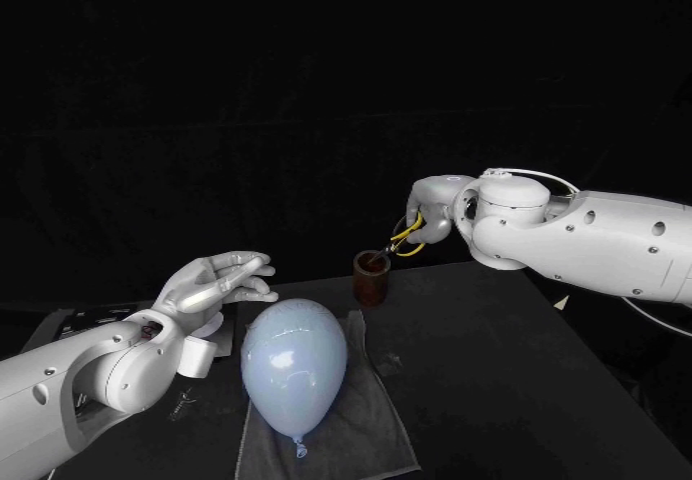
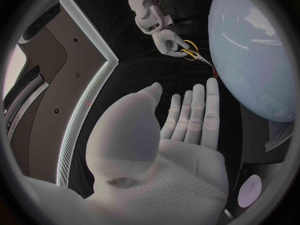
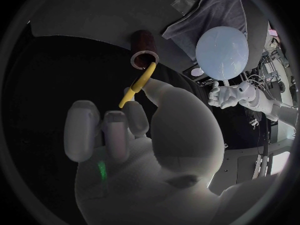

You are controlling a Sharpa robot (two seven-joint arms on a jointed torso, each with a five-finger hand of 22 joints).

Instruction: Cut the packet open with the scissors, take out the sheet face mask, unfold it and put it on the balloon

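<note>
Your right hand (image 1: 433, 215) is clenched around the yellow loop handles of the metal scissors (image 1: 408, 240). It holds them up beyond the balloon's rounded end, on the balloon's right. The scissors hang blade-down, and their tips sit at the mouth of the dark brown cylindrical cup (image 1: 372, 285). From your right wrist you can see one yellow handle slanting from the fingers to the cup's rim. Whether the blades touch the cup's inside, you cannot tell.

The pale blue rubber balloon (image 1: 293, 360) lies on its side on a grey cloth (image 1: 368, 420) spread over the black table (image 1: 548, 400). Its knotted end points toward you, and its rounded end is near the cup but apart from it.

Your left hand (image 1: 216, 282) hovers just left of the balloon's rounded end and does not touch it. Its fingers are released and stretched out, with nothing in the palm.
</note>
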